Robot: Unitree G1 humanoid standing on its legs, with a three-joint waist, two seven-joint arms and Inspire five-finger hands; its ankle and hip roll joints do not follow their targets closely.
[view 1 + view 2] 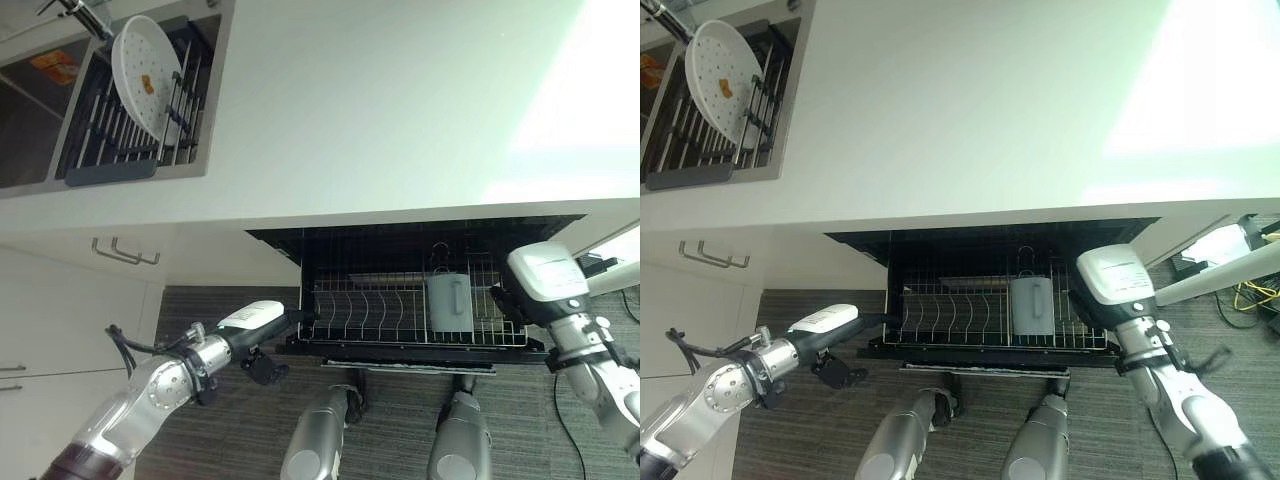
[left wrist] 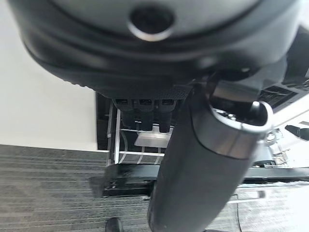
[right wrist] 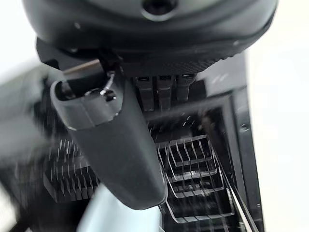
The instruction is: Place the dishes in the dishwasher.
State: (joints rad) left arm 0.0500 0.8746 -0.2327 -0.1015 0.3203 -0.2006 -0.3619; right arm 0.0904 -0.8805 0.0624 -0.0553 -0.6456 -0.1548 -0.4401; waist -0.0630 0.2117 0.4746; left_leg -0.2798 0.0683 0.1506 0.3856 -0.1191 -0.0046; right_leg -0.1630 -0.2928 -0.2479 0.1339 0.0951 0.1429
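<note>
Dishwasher (image 1: 300, 245) open under the desk (image 1: 400, 110), rack (image 1: 400, 315) pulled out, grey mug (image 1: 450, 302) standing in its right part. White plate (image 1: 146, 75) leaning upright in the sink rack (image 1: 100, 130), well apart at far left. Left hand (image 1: 268, 330) at the rack's left front corner, fingers (image 2: 145, 113) straight, touching the rim. Right hand (image 1: 522, 300) at the rack's right edge, fingers (image 3: 164, 92) straight, holding nothing.

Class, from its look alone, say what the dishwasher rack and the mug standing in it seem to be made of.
Dishwasher rack: thin pale wire, probably coated metal, bent into a grid and prongs. Mug: smooth, opaque, pale grey-blue with a side handle, likely glazed ceramic, though plastic cannot be ruled out.
</note>
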